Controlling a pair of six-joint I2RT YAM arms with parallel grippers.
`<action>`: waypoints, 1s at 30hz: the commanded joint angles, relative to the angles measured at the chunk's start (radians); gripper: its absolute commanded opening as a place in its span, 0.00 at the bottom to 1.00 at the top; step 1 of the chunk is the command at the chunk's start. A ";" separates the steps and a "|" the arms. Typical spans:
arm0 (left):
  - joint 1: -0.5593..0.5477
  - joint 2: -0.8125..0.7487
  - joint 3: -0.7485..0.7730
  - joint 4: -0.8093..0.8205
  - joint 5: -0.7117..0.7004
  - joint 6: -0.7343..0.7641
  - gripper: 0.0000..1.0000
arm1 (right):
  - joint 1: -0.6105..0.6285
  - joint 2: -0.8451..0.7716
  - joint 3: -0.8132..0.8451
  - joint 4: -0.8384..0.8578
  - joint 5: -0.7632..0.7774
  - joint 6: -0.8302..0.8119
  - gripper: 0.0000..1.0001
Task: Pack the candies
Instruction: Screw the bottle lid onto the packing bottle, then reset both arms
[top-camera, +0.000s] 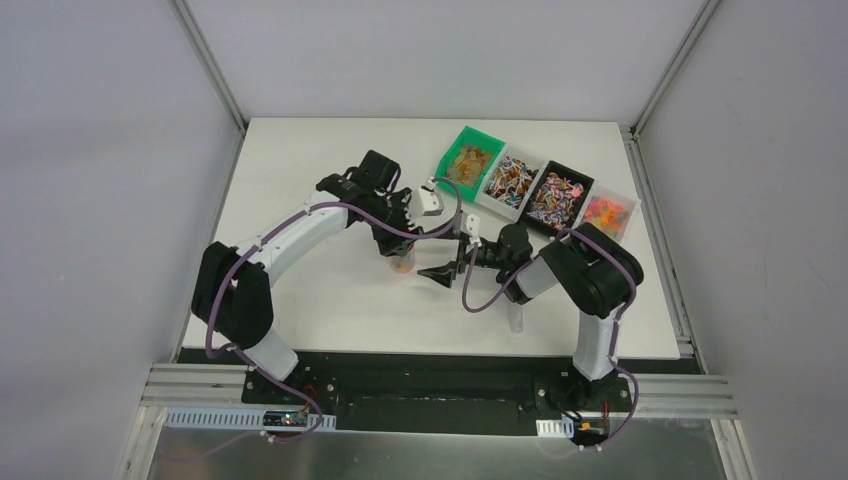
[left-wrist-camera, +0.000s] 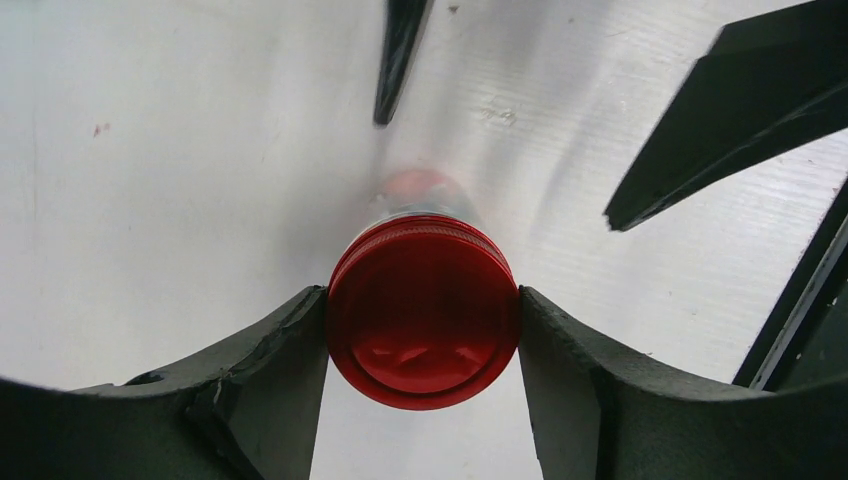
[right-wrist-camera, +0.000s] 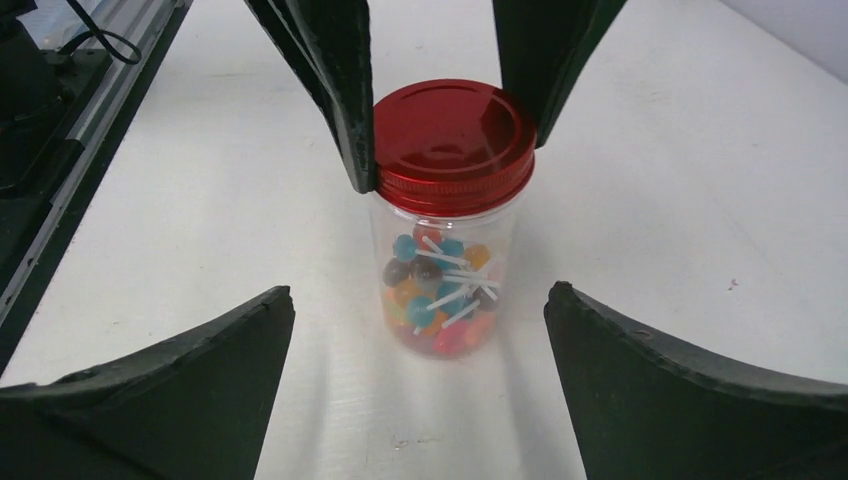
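Observation:
A clear jar is held upright above the white table, with mixed candies and small lollipops in its lower half. A red lid sits on top of it. My left gripper comes down from above and is shut on the red lid, one finger on each side of the rim. My right gripper is open and empty, level with the table, its fingers spread wide on the near side of the jar without touching it. In the top view the jar is above mid-table between both grippers.
Four bins of candies stand in a row at the back right: green, white, black and clear. A small clear object lies near the front edge by the right arm.

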 joint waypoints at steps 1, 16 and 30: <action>0.048 -0.069 -0.027 0.037 -0.153 -0.098 0.20 | -0.007 -0.148 -0.055 0.002 0.080 0.010 0.99; 0.326 -0.078 -0.055 0.037 -0.223 -0.424 0.29 | -0.005 -0.803 0.148 -1.157 0.624 0.141 0.99; 0.325 -0.138 0.118 -0.090 -0.183 -0.486 0.99 | -0.005 -0.840 0.471 -1.764 0.878 0.360 0.99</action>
